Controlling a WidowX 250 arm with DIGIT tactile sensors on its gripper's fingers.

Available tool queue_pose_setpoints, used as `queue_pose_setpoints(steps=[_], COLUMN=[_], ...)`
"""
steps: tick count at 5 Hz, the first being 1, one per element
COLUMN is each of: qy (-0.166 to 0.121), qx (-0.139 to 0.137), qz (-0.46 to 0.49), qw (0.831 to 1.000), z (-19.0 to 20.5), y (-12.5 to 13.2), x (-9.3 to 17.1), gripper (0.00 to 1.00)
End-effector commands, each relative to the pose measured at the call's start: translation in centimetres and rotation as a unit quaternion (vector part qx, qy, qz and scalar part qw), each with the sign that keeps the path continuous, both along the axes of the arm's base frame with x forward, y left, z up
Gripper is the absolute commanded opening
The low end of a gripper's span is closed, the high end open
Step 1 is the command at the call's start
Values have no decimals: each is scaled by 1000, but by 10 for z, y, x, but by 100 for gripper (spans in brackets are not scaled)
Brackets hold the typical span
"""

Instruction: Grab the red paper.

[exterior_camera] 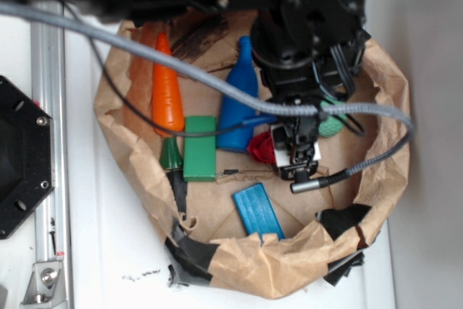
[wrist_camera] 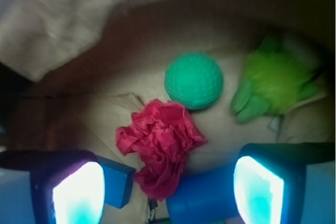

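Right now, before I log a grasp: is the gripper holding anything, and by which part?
Nothing is held. The gripper is open, and the red paper lies loose on the brown paper between and ahead of its fingers.

White table [exterior_camera: 108, 251]; crumpled brown paper nest [exterior_camera: 239, 273] and metal rail [exterior_camera: 47, 142] on it.

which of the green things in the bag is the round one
The green ball, dimpled and round, just beyond the red paper. The green block is flat and rectangular; the lime toy is irregular.
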State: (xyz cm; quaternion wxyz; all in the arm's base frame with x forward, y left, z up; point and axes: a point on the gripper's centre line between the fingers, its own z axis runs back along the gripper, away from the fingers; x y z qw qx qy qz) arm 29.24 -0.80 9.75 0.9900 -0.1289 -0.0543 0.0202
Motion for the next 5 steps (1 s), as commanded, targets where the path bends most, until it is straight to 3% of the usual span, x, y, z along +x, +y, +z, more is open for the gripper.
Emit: queue_pose_setpoints(steps=[1, 2, 3, 4, 5], qy=[18, 40, 48, 48, 45], qx=[17, 20, 26, 41, 35], qz=[-32, -46, -38, -42, -40], qw=[999, 998, 998, 997, 998], z=[-58, -74, -81, -83, -83], y=[-18, -28, -28, -30, -29], x=[4, 1, 0, 0, 0], gripper=[100, 100, 0, 0, 0])
